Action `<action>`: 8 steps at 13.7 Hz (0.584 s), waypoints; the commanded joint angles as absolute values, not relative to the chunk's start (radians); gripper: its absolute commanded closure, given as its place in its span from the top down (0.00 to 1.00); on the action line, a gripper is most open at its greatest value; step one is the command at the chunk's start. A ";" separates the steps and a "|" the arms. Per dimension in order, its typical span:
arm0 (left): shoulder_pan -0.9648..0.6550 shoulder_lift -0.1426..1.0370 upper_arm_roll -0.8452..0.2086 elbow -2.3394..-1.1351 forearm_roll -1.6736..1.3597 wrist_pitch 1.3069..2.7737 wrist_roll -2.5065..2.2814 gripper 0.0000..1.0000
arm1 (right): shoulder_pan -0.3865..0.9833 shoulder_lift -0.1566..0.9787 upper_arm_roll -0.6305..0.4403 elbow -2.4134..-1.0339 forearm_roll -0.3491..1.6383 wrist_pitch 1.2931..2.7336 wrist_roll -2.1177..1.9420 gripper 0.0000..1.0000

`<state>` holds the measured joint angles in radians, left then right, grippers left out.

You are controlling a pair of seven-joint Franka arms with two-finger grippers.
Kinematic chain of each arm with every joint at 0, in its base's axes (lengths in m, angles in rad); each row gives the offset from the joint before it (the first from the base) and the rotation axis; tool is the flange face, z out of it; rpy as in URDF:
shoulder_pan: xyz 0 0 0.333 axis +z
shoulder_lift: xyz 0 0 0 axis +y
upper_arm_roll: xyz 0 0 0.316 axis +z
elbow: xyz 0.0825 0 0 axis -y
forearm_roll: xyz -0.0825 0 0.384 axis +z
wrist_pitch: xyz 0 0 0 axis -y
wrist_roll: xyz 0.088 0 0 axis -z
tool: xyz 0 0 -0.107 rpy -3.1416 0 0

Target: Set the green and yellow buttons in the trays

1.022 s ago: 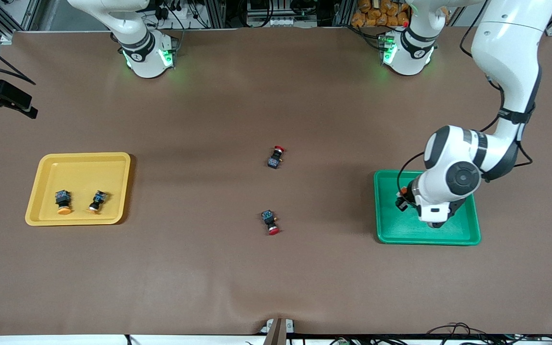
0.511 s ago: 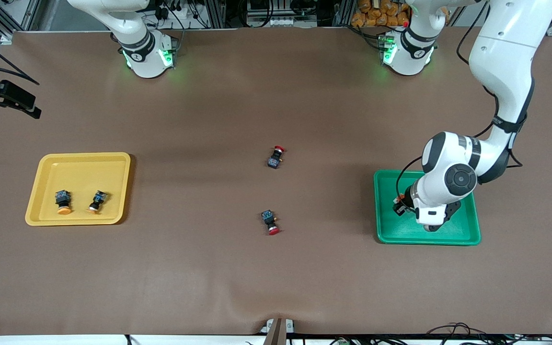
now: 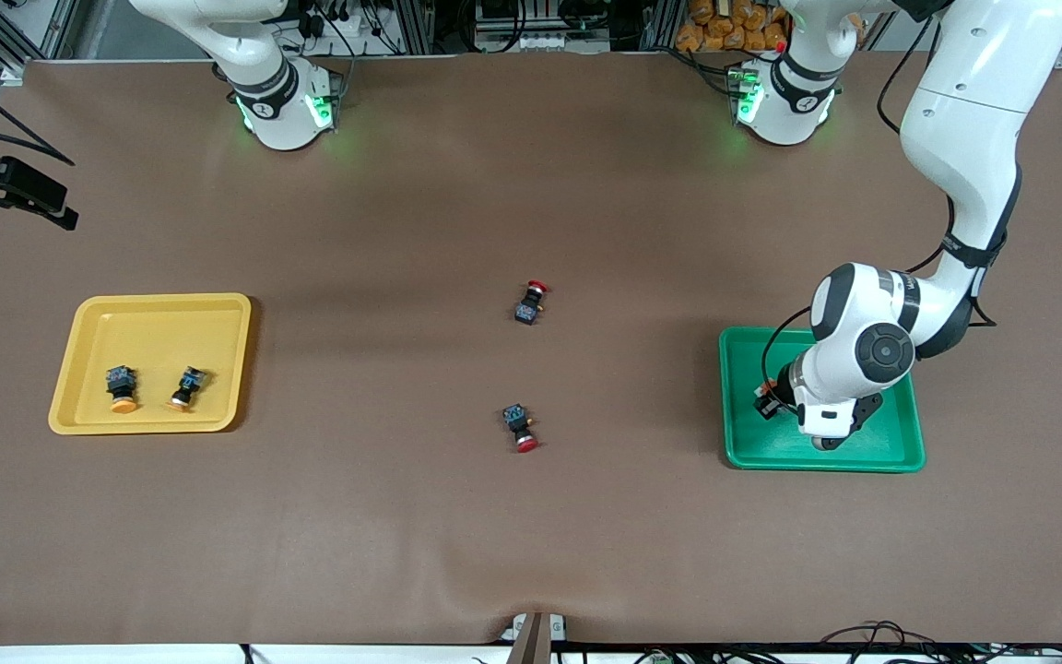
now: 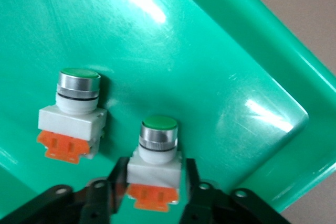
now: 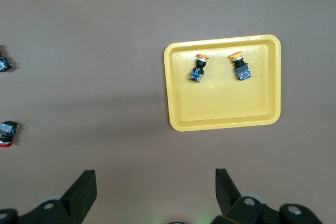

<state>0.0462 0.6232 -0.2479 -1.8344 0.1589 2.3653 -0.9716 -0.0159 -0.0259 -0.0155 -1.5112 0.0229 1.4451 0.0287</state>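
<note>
In the left wrist view, two green buttons with white bodies and orange blocks lie in the green tray (image 4: 210,77). One button (image 4: 77,114) lies apart from the fingers. The other (image 4: 156,153) rests on the tray floor between the fingers of my left gripper (image 4: 155,167), which is open with a thin gap at one side. In the front view the left hand (image 3: 828,406) hangs low over the green tray (image 3: 900,447). The yellow tray (image 3: 153,318) holds two yellow-capped buttons (image 3: 121,387) (image 3: 187,386). My right gripper (image 5: 155,184) is open, high over bare table, with the yellow tray (image 5: 226,108) in its view.
Two black buttons with red caps lie mid-table, one (image 3: 529,302) farther from the front camera and one (image 3: 520,428) nearer. My black right gripper (image 3: 5,189) juts in at the right arm's end of the table.
The left hand has sunk a little lower over the green tray, and its fingers have parted from the button they held. The right arm has not moved.
</note>
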 commanded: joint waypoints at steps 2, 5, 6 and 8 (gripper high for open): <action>0.055 0.612 -0.258 -1.836 0.167 2.373 -0.980 1.00 | -0.025 -0.029 -0.012 -1.513 0.034 1.450 0.037 1.00; 0.054 0.537 -0.267 -1.835 0.166 2.311 -0.985 1.00 | -0.025 -0.029 -0.012 -1.509 0.032 1.451 0.041 1.00; 0.057 0.507 -0.279 -1.830 0.166 2.268 -0.983 1.00 | -0.023 -0.029 -0.012 -1.509 0.034 1.450 0.041 1.00; 0.057 0.434 -0.296 -1.819 0.167 2.182 -0.974 1.00 | -0.023 -0.029 -0.012 -1.508 0.034 1.450 0.040 1.00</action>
